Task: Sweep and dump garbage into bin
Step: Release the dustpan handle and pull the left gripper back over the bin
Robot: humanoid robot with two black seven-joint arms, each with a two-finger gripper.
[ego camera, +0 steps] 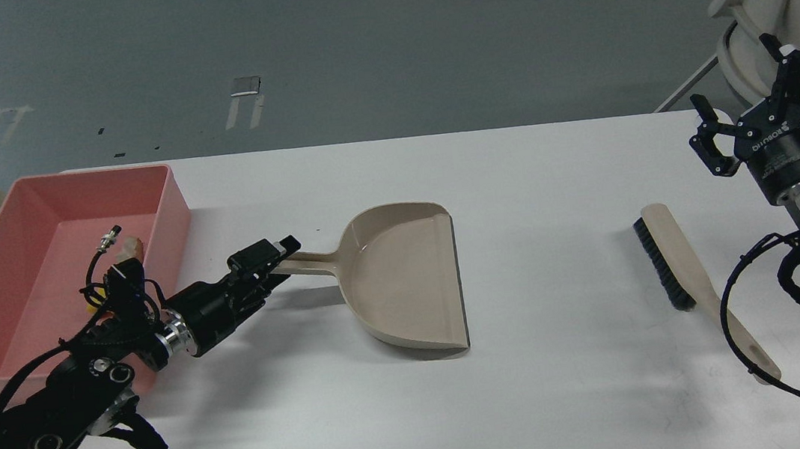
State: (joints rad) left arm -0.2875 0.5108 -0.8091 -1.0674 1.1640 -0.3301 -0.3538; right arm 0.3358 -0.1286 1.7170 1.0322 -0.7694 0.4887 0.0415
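Our left pincer (282, 257) sits at the end of the dustpan (406, 276) handle, w/ its fingers around the handle tip, but we can't tell if it's squeezing or has let go, bc the fingers are dark and small here. Our right pincer (764, 115) is up high at the table's right edge, fingers spread wide, holding nothing. The brush (684, 275) lies flat on the table (554, 184) near that arm, bristles facing the dustpan, not touched by anything. The dustpan lies flat in the middle w/ its wide mouth facing the brush, and it looks empty. The pink bin (164, 206) is at the far left corner, just beside our left arm. In the bin we see a small pale piece (129, 248), and a bit of yellow (90, 307) peeks out by the arm's cables; most of it is hidden. So we think the garbage is in the bin already and the dumping looks done. The dustpan sits w/ its handle toward the left arm, so that arm can reach it.
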